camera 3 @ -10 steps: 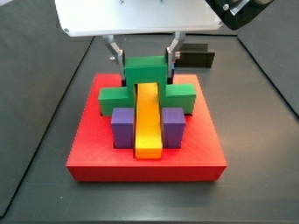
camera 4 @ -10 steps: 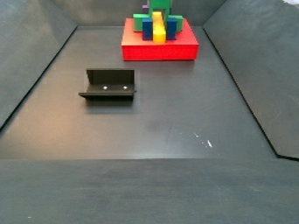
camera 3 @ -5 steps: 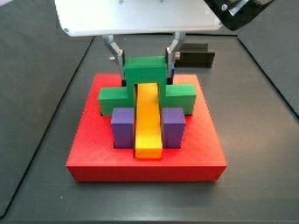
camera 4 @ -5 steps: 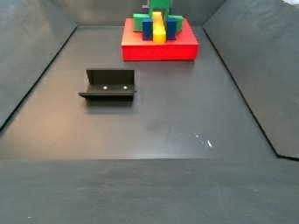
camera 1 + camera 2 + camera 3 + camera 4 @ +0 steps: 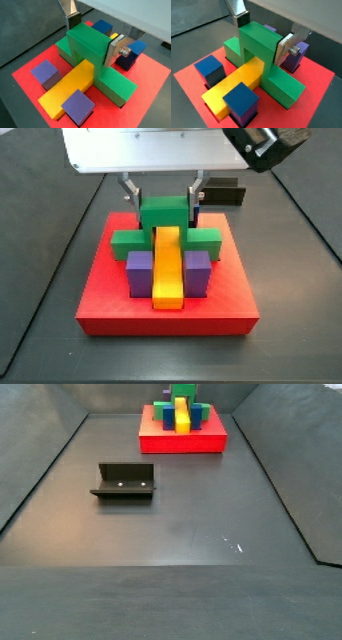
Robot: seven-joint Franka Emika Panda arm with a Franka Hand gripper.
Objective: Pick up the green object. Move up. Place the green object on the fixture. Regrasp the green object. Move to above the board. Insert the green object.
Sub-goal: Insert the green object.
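Green plastic fills the middle of both wrist views: we see the green object (image 5: 90, 55) sitting on the board (image 5: 143, 75), its raised middle block standing up between the two silver fingers (image 5: 119, 50) of the hand (image 5: 93, 35). The plates lie flat against opposite faces of that block, so the hand is pinching the green object. Its low arms spread out across the red slab, and the yellow bar (image 5: 70, 85) runs away from under the raised block. In a side view the hand (image 5: 163, 190) hangs at about twelve o'clock over the board (image 5: 167, 303), with the green object (image 5: 166, 220) at the far end of the yellow bar (image 5: 166, 268); purple blocks (image 5: 139, 271) flank the bar at nine and three o'clock. In a wrist view blue blocks (image 5: 210, 70) stand beside the bar, and in the matching wrist view the same kind of blocks show purple (image 5: 45, 71) near the camera and blue (image 5: 132, 52) beyond the hand. In a side view the fixture (image 5: 124, 481) stands on the dark surface (image 5: 201, 534) well apart from the board (image 5: 183, 436), at about seven o'clock from it, with the green object (image 5: 183, 396) only a small patch at the far end. We cannot tell from these views whether the green piece is fully seated in its recess.
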